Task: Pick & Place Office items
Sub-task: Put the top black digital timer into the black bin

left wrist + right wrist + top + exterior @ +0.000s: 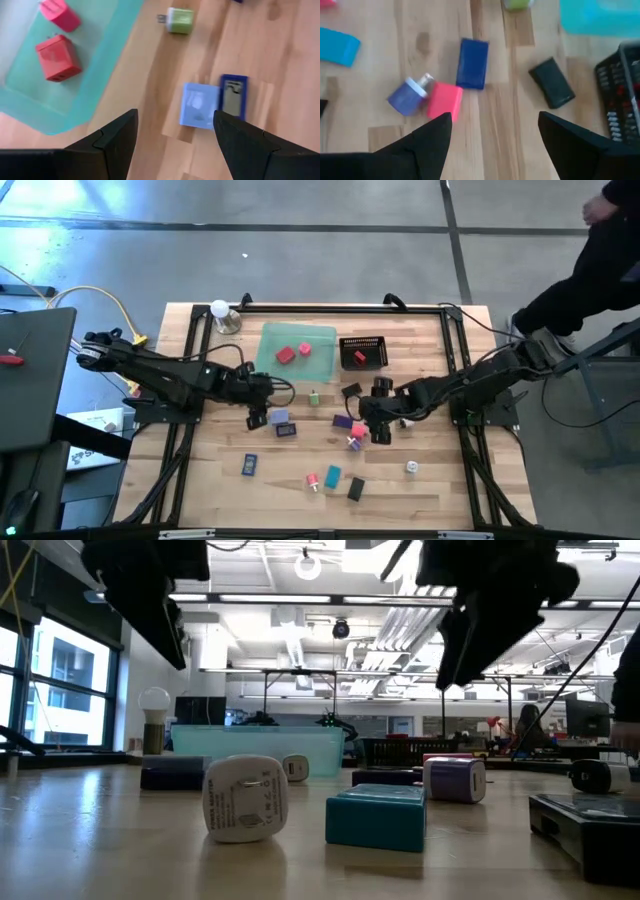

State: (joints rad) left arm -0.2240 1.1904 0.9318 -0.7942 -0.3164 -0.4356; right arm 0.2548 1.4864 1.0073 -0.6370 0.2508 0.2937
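Note:
Small office items lie scattered on the wooden table. Two red blocks lie in the translucent green tray, and another red piece sits in the black mesh basket. My left gripper hangs open above a light blue block and a dark blue one, with a green plug beyond them. My right gripper hangs open over a pink block, a purple plug, a dark blue block and a black piece. Neither gripper touches anything.
Near the front edge lie a blue block, a teal block, a black block and a white plug. A bulb on a stand is at the far left corner. A person stands beyond the table's right side.

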